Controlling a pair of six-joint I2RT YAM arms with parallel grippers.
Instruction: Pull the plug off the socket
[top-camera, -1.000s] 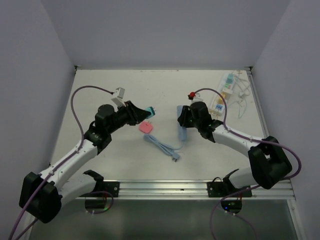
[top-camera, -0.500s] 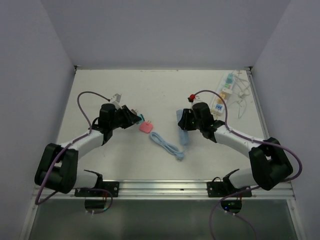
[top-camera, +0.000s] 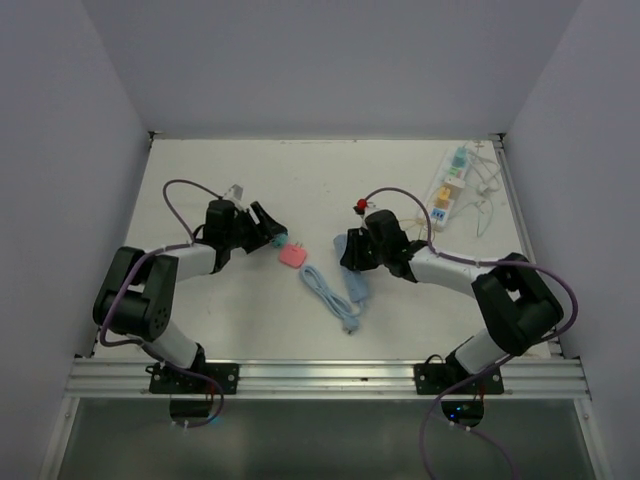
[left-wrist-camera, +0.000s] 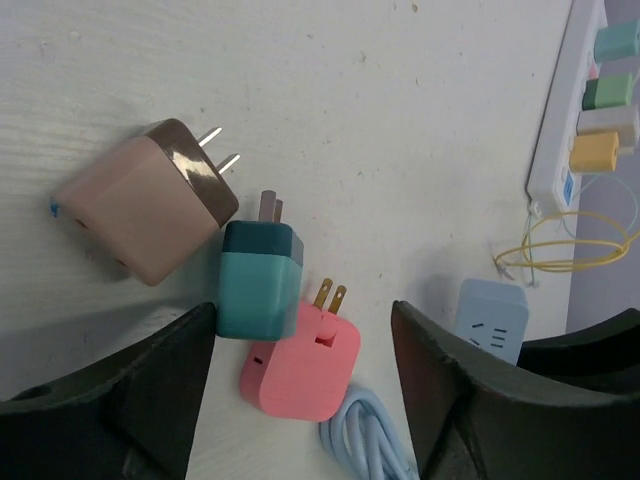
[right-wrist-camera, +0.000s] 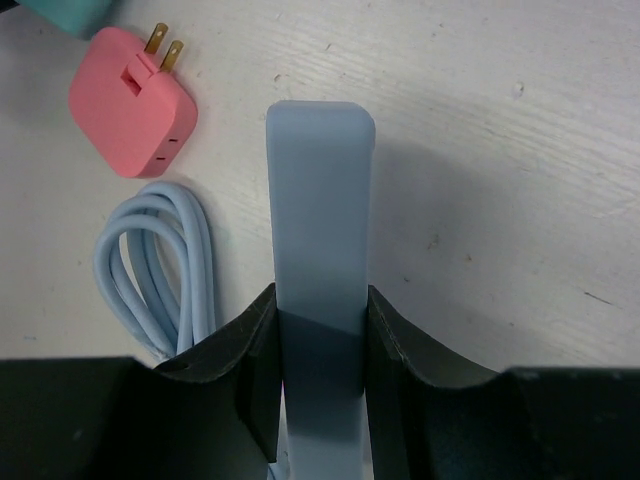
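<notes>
The socket (top-camera: 447, 188), a long white power strip (left-wrist-camera: 560, 130) with several pastel plugs in it, lies at the far right, away from both grippers. My left gripper (left-wrist-camera: 300, 330) (top-camera: 262, 232) stands open low over the table. A teal plug (left-wrist-camera: 258, 280) (top-camera: 274, 241) lies loose on the table against its left finger. A pink plug (left-wrist-camera: 300, 365) (top-camera: 292, 255) lies just past it. My right gripper (right-wrist-camera: 320, 310) (top-camera: 352, 255) is shut on a light-blue outlet block (right-wrist-camera: 320, 200) (top-camera: 356, 283) that shows its outlet holes (left-wrist-camera: 490, 320).
A beige plug (left-wrist-camera: 150, 210) lies left of the teal one. A coiled light-blue cable (top-camera: 325, 290) (right-wrist-camera: 160, 260) lies between the arms. A thin white cord (top-camera: 480, 200) and a yellow wire loop (left-wrist-camera: 560, 255) lie beside the power strip. Walls close in the table on three sides.
My left gripper came down to the table, opened and let go of the teal plug. The right gripper shifted left with the light-blue block still in its grip.
</notes>
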